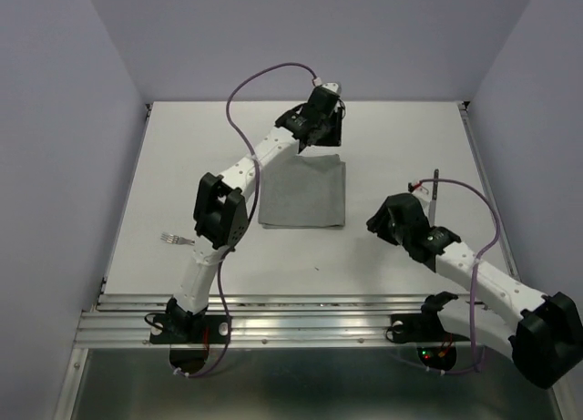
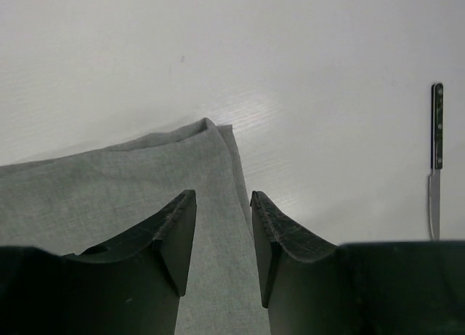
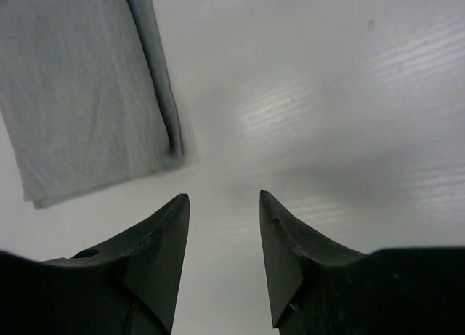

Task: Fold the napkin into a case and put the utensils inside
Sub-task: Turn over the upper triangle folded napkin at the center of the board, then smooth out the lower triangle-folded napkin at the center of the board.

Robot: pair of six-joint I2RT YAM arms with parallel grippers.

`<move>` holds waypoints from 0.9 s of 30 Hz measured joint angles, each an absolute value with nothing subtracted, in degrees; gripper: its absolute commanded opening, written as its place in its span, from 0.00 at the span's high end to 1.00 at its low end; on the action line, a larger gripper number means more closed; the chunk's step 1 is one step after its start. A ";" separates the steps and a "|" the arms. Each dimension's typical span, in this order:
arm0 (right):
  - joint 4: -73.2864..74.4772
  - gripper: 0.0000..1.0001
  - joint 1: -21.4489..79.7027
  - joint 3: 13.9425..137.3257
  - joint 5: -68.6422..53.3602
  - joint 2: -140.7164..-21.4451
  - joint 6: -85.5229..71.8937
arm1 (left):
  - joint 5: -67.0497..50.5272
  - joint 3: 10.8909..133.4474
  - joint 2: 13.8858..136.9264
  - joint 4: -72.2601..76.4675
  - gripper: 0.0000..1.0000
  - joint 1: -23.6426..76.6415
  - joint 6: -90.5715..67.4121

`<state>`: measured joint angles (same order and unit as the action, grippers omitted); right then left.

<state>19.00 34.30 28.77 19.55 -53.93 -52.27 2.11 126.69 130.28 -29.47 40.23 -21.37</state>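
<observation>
The napkin (image 1: 302,194) lay folded into a grey oblong at the centre of the top view, its doubled edge showing along the right side in the right wrist view (image 3: 80,95). Whether anything sat between its layers could not be told. Both visible utensils lay out on the white table (image 1: 401,138), well apart from the cloth: the knife (image 1: 435,185) at centre right and the fork (image 1: 173,239) at lower left, beside the left arm.

The left gripper (image 1: 314,149) hung over the napkin's far edge, upper centre of the frame. In its own view (image 2: 223,200) the jaws stood spread, the cloth (image 2: 109,197) showing through the gap, and the knife (image 2: 437,128) stood at the right edge.

The right gripper (image 1: 375,224) sat right of the napkin, jaws parted (image 3: 224,204) over bare table.
</observation>
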 measured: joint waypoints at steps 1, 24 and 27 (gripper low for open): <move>17.93 0.59 30.46 30.87 17.08 -56.47 -50.26 | 1.85 126.82 129.34 -29.54 0.55 39.07 -21.82; 6.81 0.86 14.63 73.95 -10.07 -111.59 -36.21 | -5.56 129.12 137.93 -33.85 1.00 35.81 -23.11; 6.87 0.87 14.63 76.25 -10.17 -113.54 -36.18 | -5.54 129.14 138.10 -33.63 1.00 35.20 -22.96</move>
